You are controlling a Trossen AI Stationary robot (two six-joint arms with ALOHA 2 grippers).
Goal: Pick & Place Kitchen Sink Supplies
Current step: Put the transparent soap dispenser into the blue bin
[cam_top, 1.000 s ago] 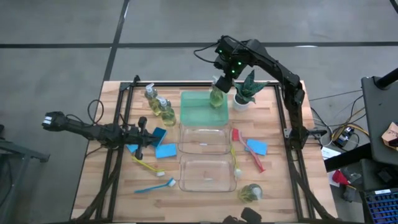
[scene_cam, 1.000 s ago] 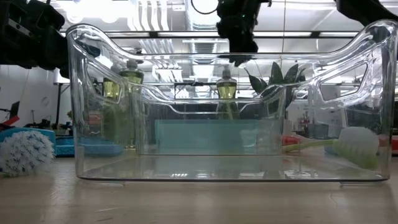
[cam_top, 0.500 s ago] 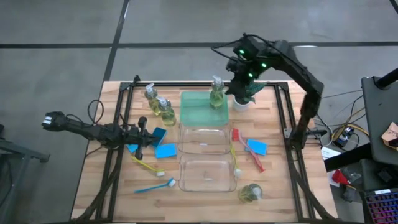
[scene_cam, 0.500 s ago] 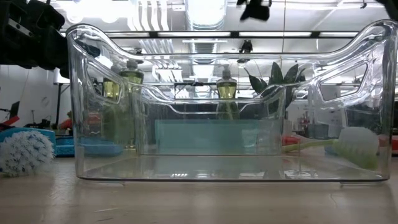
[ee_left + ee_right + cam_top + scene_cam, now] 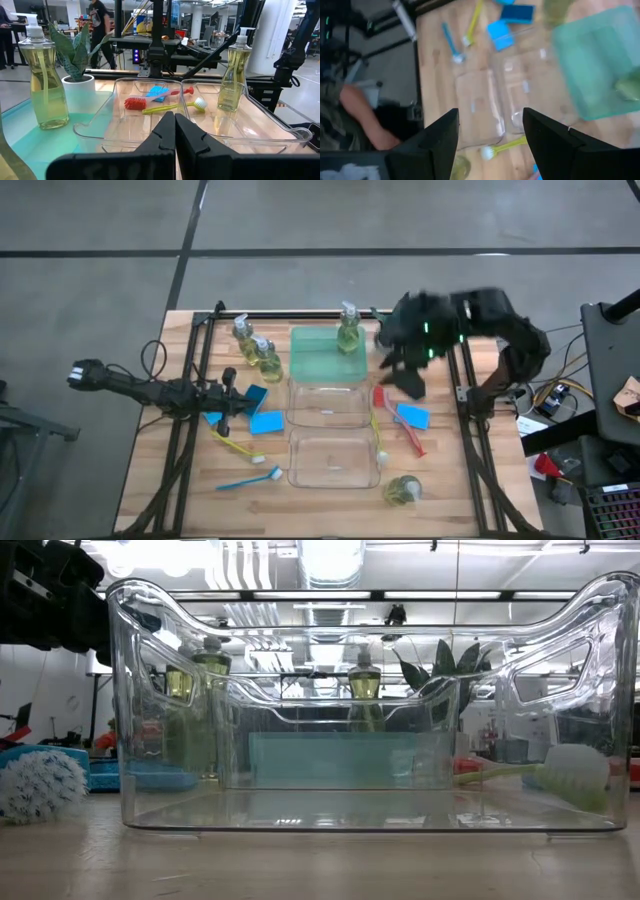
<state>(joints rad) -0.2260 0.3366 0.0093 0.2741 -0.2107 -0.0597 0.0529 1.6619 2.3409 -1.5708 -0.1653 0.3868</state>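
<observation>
Above the bench's (image 5: 330,498) far right part, the right gripper (image 5: 410,376) hangs with its fingers spread wide and nothing between them. Its arm (image 5: 500,330) folds back in a tight bend toward the right rail, blurred. Just beneath and a little nearer than the gripper lie a red brush (image 5: 398,420) and a blue sponge (image 5: 413,416). Off to its left stands a pump bottle (image 5: 348,333) on the green tray's (image 5: 318,358) far edge, with two clear bins (image 5: 330,435) nearer in a row. Farther left, two more bottles (image 5: 257,348) stand together. The left gripper (image 5: 228,395) hangs still at the left side, fingers pressed together and holding nothing, right beside two blue sponges (image 5: 258,412).
</observation>
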